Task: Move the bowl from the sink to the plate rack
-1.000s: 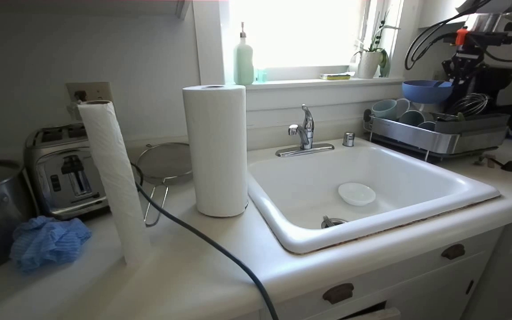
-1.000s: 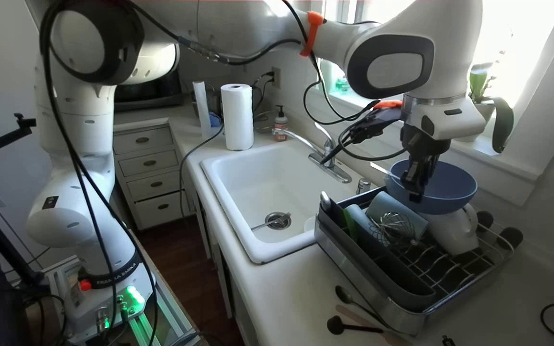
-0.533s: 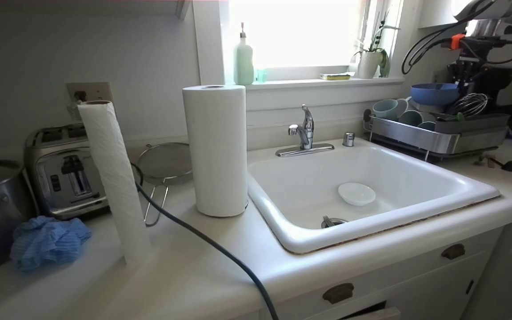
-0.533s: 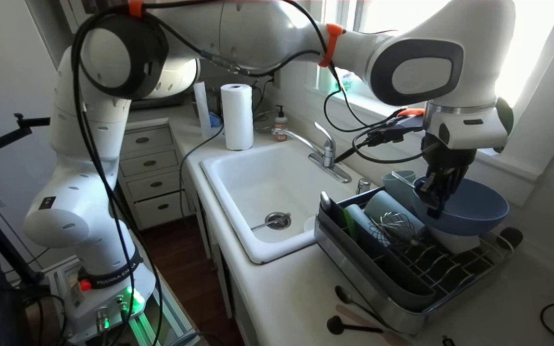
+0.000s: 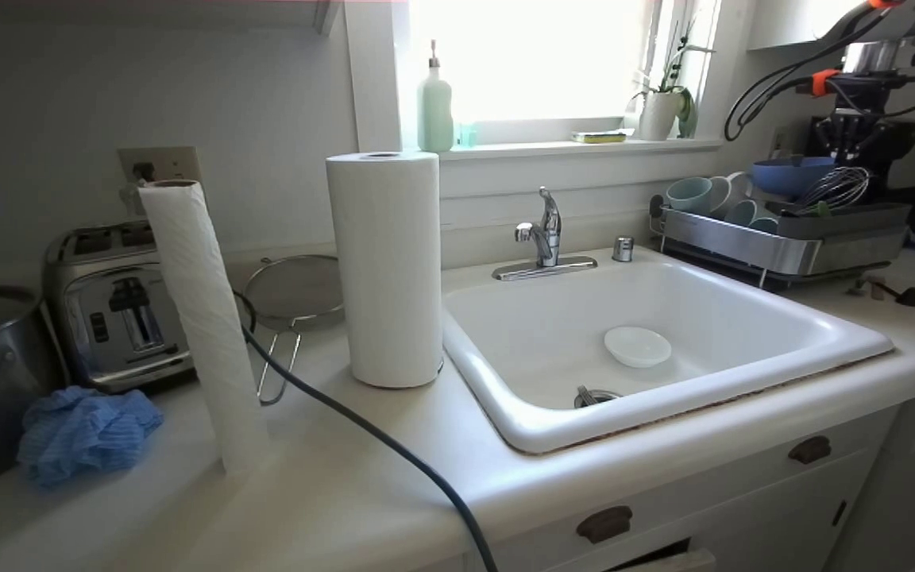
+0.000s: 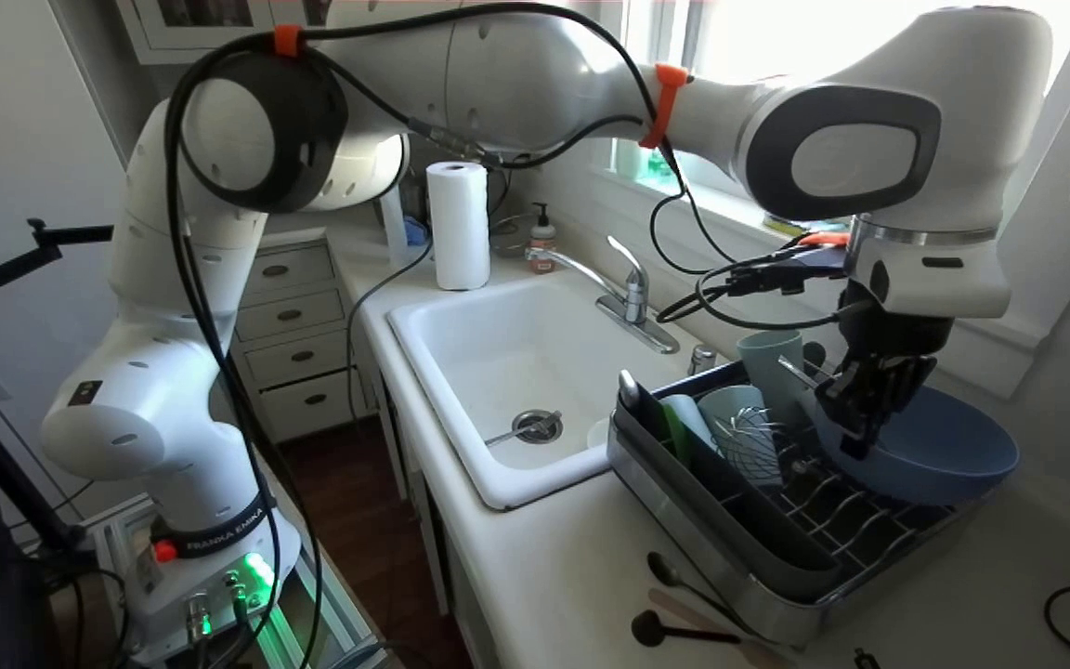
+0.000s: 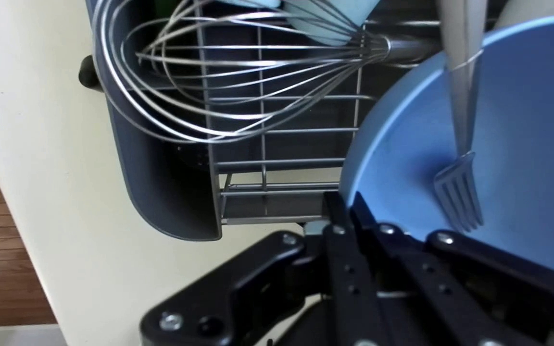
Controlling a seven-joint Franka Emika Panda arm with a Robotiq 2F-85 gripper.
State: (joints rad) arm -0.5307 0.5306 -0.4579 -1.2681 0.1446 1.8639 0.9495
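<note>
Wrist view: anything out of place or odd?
A fork sits in the blue bowl, handle jutting past the rim. Odd because the claw grips only the bowl, so the fork might slide out.

In an exterior view you look over the sink (image 5: 537, 334) to the window (image 5: 521, 67); in an exterior view, down past the plate rack (image 6: 702, 531), near, lower right; both share these. The wrist view peers closely into the bowl (image 7: 522, 144).
</note>
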